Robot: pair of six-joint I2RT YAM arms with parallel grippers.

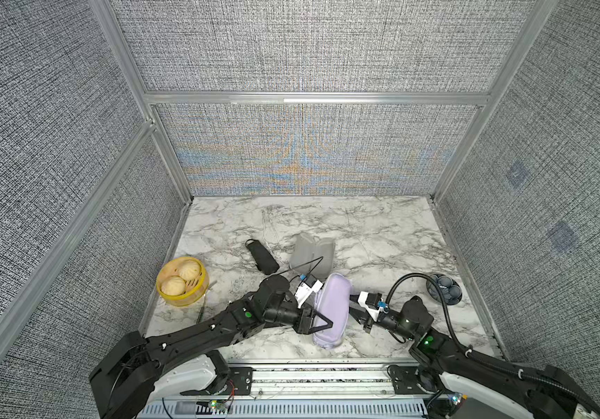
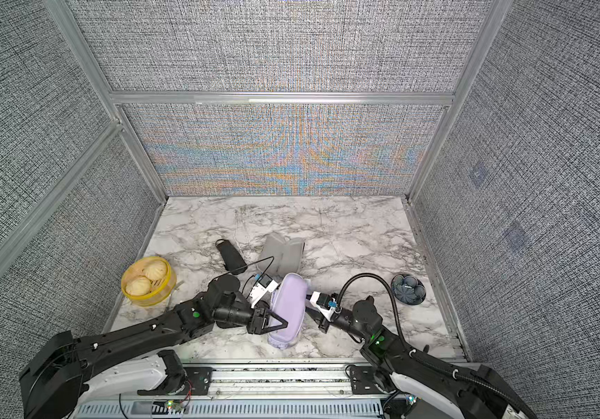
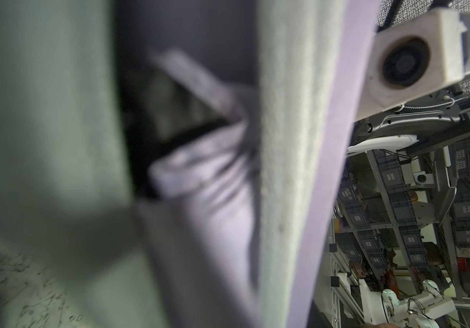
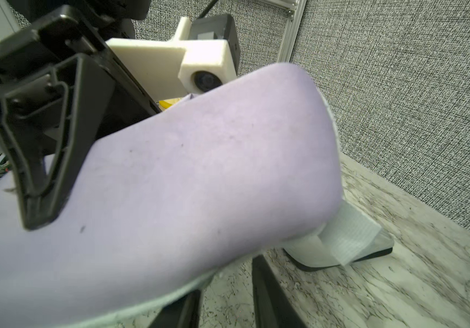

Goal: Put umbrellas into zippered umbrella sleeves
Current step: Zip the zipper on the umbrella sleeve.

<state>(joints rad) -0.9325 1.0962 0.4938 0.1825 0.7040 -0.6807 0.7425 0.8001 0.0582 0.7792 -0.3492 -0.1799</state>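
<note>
Lavender sleeve [image 1: 335,297] ajar (umbrella [image 3: 199,176] inside), left hand [image 1: 327,323] clamped on it

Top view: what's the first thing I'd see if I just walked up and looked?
The lavender sleeve, at the middle front of the marble table, with the left gripper across its top and the right gripper at its other side. Next comes the yellow basket holding two buns at the table's left edge, and a black umbrella lying behind.

lavender sleeve [image 1: 331,308] half-closed, black umbrella [image 1: 262,257] flat
</note>
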